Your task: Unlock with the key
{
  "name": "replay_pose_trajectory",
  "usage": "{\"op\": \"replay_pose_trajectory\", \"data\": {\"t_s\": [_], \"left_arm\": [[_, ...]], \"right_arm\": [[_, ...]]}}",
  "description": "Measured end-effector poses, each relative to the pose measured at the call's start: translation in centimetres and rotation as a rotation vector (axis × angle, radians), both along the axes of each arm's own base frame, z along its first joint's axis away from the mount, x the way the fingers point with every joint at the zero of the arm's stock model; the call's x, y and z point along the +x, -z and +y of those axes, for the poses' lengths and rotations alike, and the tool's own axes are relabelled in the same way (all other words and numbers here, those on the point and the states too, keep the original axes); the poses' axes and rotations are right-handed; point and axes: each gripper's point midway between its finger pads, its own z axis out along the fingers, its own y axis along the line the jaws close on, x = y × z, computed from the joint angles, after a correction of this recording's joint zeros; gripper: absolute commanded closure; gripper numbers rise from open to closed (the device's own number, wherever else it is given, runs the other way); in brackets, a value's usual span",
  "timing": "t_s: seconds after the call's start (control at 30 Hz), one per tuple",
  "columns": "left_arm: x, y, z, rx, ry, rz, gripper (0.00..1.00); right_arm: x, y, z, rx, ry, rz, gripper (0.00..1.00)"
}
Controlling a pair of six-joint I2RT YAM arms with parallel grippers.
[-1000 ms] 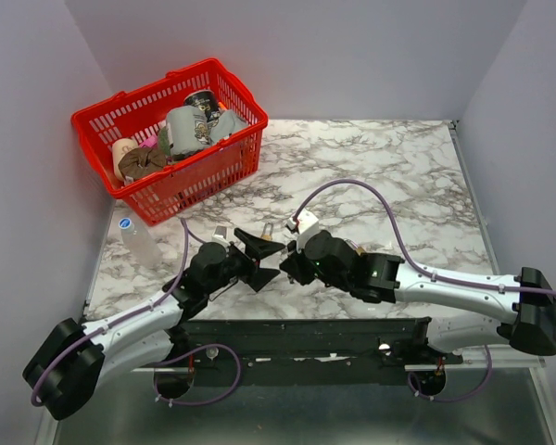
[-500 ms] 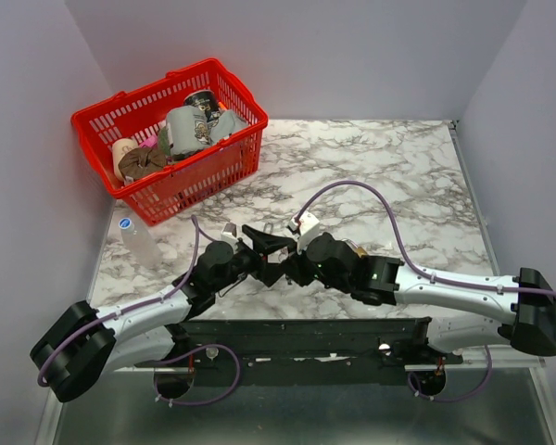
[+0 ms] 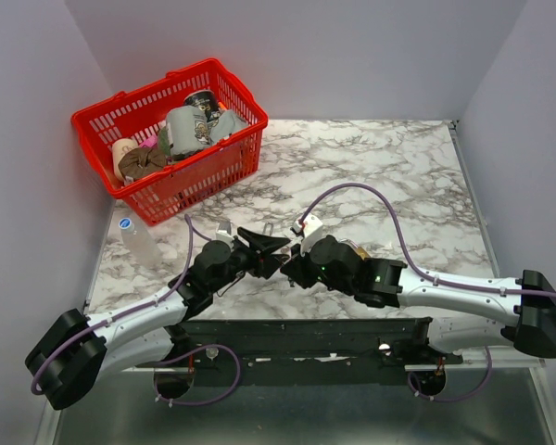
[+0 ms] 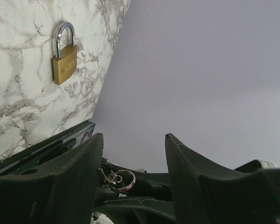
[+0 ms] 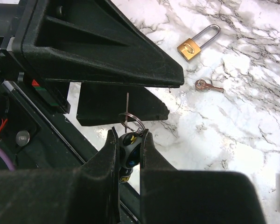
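The right gripper (image 5: pixel 129 137) is clamped on the black head of the key (image 5: pixel 129 153). A wire ring (image 5: pixel 131 123) stands just above the fingertips. The key's long axis runs straight out from the jaws: the thin silver blade (image 5: pixel 127 109) points away from the wrist, and its tip ends close under the upper finger of the left gripper (image 4: pixel 134 140). That gripper's jaws are spread wide and hold nothing, and the ring shows low between them.

From above, both forearms lie low over the near part of the marble table (image 3: pixel 398 176). They angle inward so the two grippers meet nose to nose near its middle.

On the marble in the right wrist view lie one brass padlock (image 5: pixel 196 44) and one small copper-coloured key (image 5: pixel 206 85), with a brass sliver at the right edge that cannot be identified. Farther out stand one red basket (image 3: pixel 167 130) and one bottle (image 3: pixel 134 236).
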Motion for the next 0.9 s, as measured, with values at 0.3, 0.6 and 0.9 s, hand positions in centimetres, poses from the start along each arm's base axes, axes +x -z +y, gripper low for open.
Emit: {"op": "replay_pose_trajectory", "data": {"t_s": [0.3, 0.6, 0.9], "left_arm": [[-0.1, 0.9, 0.2, 0.034, -0.002, 0.016, 0.65], [-0.1, 1.3, 0.2, 0.052, 0.0, 0.019, 0.95], [0.4, 2.1, 0.7, 0.149, -0.013, -0.062, 1.0]], "right_arm": [[0.0, 0.0, 0.0, 0.0, 0.0, 0.0, 0.99], [0.0, 0.0, 0.0, 0.001, 0.0, 0.0, 0.99], [-0.7, -0.7, -0.7, 0.034, -0.018, 0.001, 0.78]]}}
